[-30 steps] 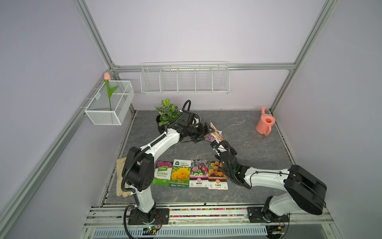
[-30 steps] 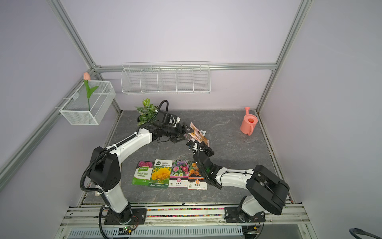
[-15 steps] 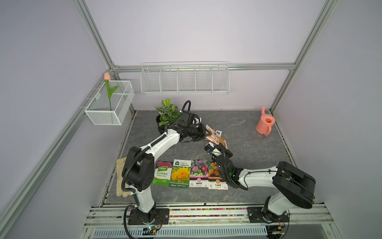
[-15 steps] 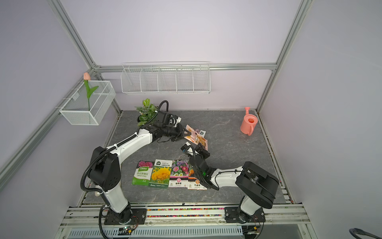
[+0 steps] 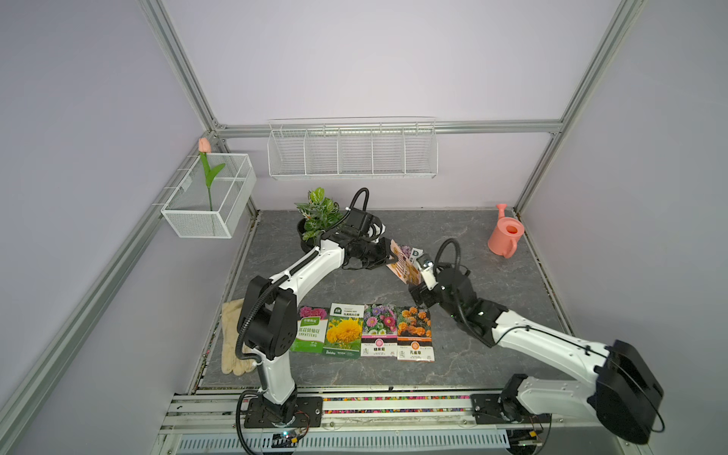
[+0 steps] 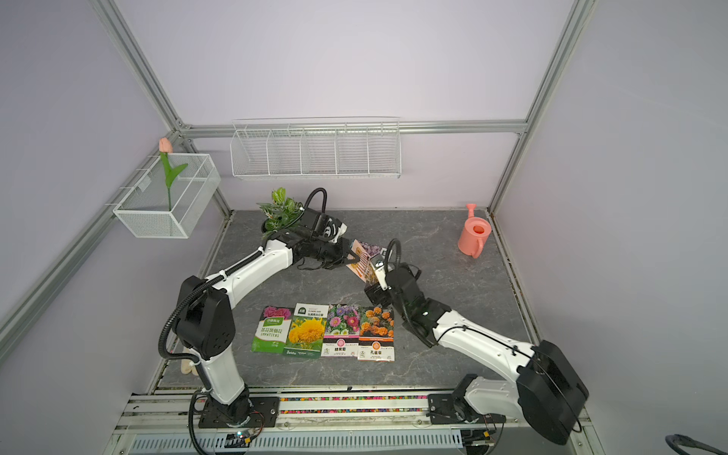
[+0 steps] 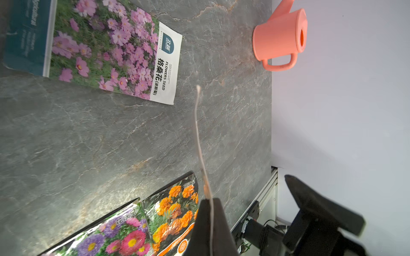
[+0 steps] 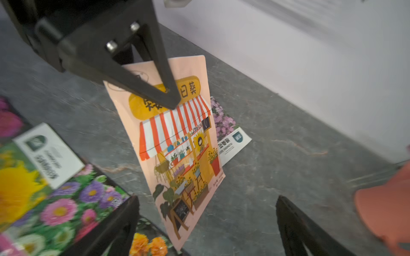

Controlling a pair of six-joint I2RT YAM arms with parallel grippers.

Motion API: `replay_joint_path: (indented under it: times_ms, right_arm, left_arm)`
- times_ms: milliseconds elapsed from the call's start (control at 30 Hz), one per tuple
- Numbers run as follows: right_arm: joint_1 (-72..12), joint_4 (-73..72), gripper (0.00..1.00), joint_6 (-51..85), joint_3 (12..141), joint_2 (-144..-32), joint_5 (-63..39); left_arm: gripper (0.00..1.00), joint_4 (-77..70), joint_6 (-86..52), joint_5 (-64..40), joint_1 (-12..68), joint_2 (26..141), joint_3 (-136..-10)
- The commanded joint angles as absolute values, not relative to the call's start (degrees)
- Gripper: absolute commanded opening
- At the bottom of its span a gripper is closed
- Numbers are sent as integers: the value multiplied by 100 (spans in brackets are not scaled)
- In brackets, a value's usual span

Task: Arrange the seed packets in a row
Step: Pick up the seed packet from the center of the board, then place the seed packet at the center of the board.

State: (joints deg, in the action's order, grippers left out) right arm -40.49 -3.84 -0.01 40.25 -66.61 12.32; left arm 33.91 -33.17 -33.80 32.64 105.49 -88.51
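Note:
Four seed packets lie in a row near the front: green [image 5: 311, 329], yellow sunflower [image 5: 343, 331], pink and purple asters [image 5: 379, 331], orange marigold [image 5: 414, 334]. A purple cosmos packet [image 5: 413, 252] [image 7: 106, 51] lies flat farther back. My left gripper [image 5: 389, 258] [image 7: 209, 201] is shut on the top edge of a peach packet with a striped shop drawing [image 8: 177, 150] [image 6: 362, 262], which hangs tilted above the table. In the left wrist view this packet shows edge-on. My right gripper [image 8: 207, 199] [image 5: 411, 281] stands open around the packet's lower end, fingers apart from it.
A pink watering can [image 5: 504, 236] stands at the back right and a potted plant [image 5: 317, 214] at the back behind the left arm. A beige glove [image 5: 232, 338] lies at the left edge. Wire baskets hang on the back wall [image 5: 350, 149] and left wall [image 5: 208, 197].
The peach packet has passed from hand to hand: my left gripper shut on its top edge, then my right gripper opened and let it go. The row of packets has not moved.

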Motion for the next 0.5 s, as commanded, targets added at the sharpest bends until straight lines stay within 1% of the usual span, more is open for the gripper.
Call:
replay_joint_path:
  times_ms: [0, 133, 233, 300, 400, 467]
  right_arm:
    - [-3615, 461, 100, 1482, 3739, -6097, -1666]
    - [-2779, 379, 99, 2015, 3682, -5792, -2578]
    - [-2024, -215, 99, 2600, 3485, -5892, -3587]
    - [-1677, -719, 99, 2962, 3308, -5976, -4088]
    - [-1370, -1568, 96, 3485, 3101, -6230, -4710]
    - [-1307, -1914, 95, 3658, 3068, -6387, -4916]
  left_arm:
    - [0, 4319, -2099, -3518, 3265, 10598, -9069]
    - [0, 4373, -1524, -4278, 3301, 10403, -8943]
    - [0, 4370, -1189, -4761, 3362, 10182, -8849]
    - [0, 4295, -1044, -5057, 3392, 10000, -8750]
    - [0, 4173, -912, -5455, 3436, 9731, -8639]
    - [0, 4048, -896, -5695, 3479, 9577, -8549]
